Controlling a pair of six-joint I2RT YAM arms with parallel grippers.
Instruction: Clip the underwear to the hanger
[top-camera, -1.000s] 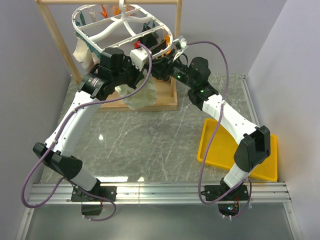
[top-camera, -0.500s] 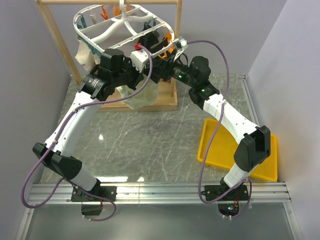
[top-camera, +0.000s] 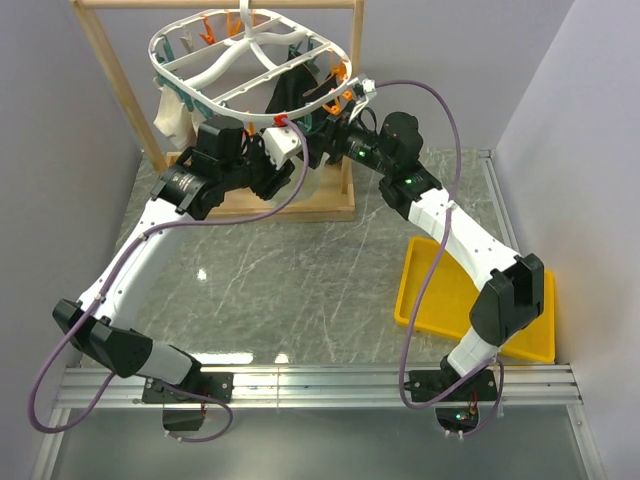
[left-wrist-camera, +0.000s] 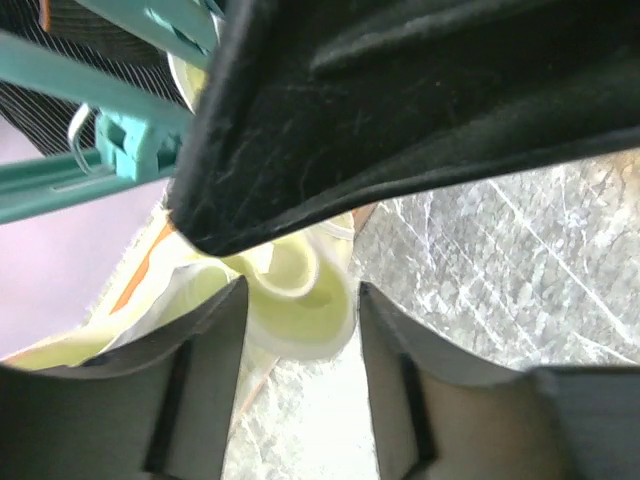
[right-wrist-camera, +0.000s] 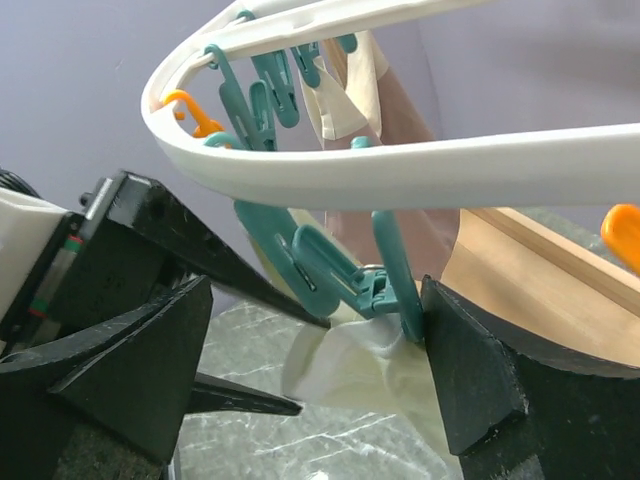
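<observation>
**Item 1 – underwear** (right-wrist-camera: 350, 365): pale cream fabric hanging under the near rim of the hanger (right-wrist-camera: 450, 170), above the counter (top-camera: 300, 270). Its upper edge meets the lower end of a teal clip (right-wrist-camera: 330, 275). You cannot tell whether the clip actually bites it.

**Item 2 – your right claw** (right-wrist-camera: 315, 290): fingers spread wide, one on either side of that teal clip. The right-hand finger lies against one clip leg and the other finger stands off it. The claw holds nothing.

**Item 3 – your left claw** (left-wrist-camera: 300, 290): fingers apart, with a curled fold of the cream fabric showing in the gap just past the tips. It has no grip on the fabric. In the right wrist view it reaches in from the left, with its tips just beside the hanging fabric.

**Item 4 – hanger**: white frame hung up high, tilted, with teal clips along the rim and an orange clip (right-wrist-camera: 622, 228) at the right edge.

**Item 5 – other goods:**
- A beige-pink cloth (right-wrist-camera: 395, 110) hangs behind the rim.
- A black garment (top-camera: 285, 90) hangs inside the frame.
- The wooden rack (right-wrist-camera: 530, 275) is behind both.
- A yellow tray (top-camera: 430, 300) lies on the counter, well to the right.
</observation>
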